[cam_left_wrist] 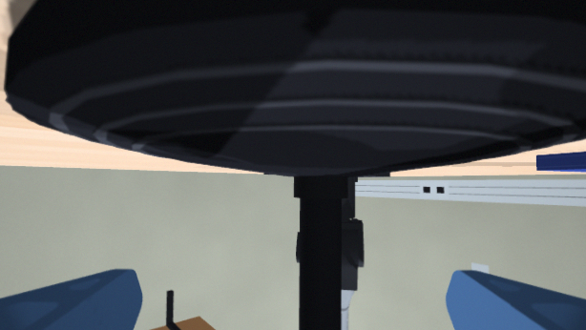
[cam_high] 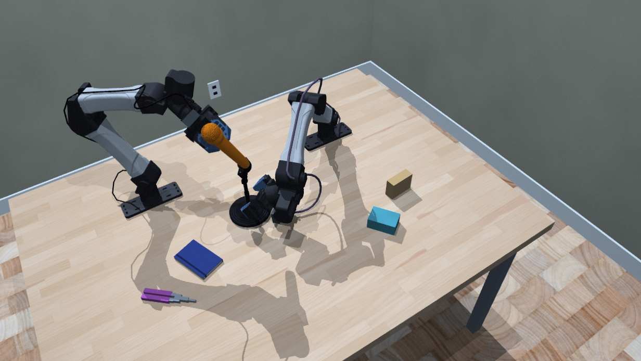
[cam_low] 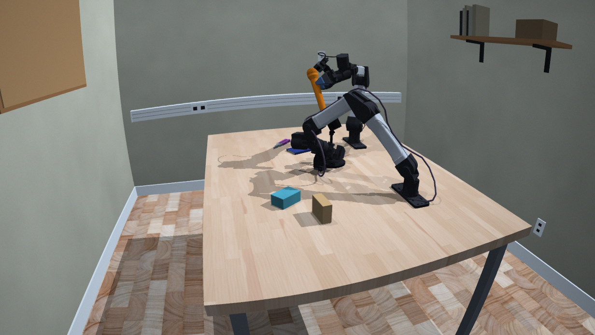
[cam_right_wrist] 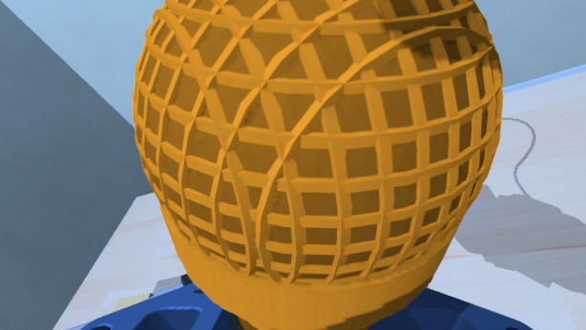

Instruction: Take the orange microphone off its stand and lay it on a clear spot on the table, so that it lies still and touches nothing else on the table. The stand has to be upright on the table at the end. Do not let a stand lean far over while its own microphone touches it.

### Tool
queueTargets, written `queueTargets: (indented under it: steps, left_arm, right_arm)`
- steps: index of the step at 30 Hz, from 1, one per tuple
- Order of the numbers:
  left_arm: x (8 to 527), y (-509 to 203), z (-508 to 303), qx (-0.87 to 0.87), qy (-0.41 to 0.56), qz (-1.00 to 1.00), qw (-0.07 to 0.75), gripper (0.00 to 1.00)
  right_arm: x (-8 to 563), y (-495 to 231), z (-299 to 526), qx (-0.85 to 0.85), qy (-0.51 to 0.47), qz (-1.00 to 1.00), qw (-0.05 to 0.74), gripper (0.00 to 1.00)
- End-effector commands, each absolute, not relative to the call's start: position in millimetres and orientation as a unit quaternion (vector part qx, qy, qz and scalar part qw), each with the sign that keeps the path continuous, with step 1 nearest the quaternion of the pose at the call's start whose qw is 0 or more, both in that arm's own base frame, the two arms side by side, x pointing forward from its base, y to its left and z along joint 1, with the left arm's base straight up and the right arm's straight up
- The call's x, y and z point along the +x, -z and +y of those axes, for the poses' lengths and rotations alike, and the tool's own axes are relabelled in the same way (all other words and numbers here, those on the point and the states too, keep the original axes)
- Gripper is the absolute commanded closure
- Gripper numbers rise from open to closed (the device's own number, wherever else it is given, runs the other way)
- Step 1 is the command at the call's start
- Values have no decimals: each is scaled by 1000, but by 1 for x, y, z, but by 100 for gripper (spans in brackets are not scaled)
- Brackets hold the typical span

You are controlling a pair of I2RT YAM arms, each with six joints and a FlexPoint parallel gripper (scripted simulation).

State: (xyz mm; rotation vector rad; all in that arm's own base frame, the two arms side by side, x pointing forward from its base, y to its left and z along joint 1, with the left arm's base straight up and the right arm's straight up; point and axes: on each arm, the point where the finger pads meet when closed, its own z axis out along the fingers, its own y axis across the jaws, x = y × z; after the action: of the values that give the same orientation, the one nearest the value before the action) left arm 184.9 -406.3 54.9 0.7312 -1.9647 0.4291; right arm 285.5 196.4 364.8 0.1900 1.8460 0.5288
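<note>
The orange microphone (cam_high: 233,153) (cam_low: 319,97) (cam_right_wrist: 315,167) slants head-up above the black stand. Its lower end is at the stand's clip (cam_high: 244,169) (cam_low: 334,123); whether it still sits inside is not clear. The stand's round base (cam_high: 236,216) (cam_low: 339,164) (cam_left_wrist: 286,95) rests on the table and its pole (cam_left_wrist: 321,238) is upright. My right gripper (cam_high: 218,136) (cam_right_wrist: 303,284) is shut on the microphone just below its head. My left gripper (cam_high: 253,195) (cam_left_wrist: 294,284) is open low at the stand, a finger on each side of the pole.
A blue notebook (cam_high: 198,258) (cam_low: 297,150) and a purple-handled tool (cam_high: 156,295) (cam_low: 283,142) lie on the table (cam_high: 80,250) (cam_low: 374,245). A cyan block (cam_high: 383,219) (cam_low: 285,198) and a tan block (cam_high: 398,183) (cam_low: 322,208) stand at the other side. My left forearm is close beside the stand.
</note>
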Motion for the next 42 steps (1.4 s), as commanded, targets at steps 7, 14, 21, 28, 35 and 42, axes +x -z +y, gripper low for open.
queueTargets:
  steps: [7,14,21,28,35,42]
  left_arm:
    - [194,13,-379,355,-89,-828,424,2]
    - [195,-25,-399,340,-138,-799,476,2]
    - [197,-28,-392,335,-136,-801,478,2]
    - [209,-39,-386,327,-146,-804,474,2]
    - [217,-48,-380,323,-150,-806,474,2]
    - [224,-77,-378,306,-175,-813,463,2]
  right_arm:
    - [287,-399,195,101,-256,756,594,100]
    - [287,-399,195,101,-256,756,594,100]
    - [287,-399,195,101,-256,756,594,100]
    - [287,-399,195,101,-256,756,594,100]
    - [287,-399,195,101,-256,756,594,100]
    - [287,-399,195,101,-256,756,594,100]
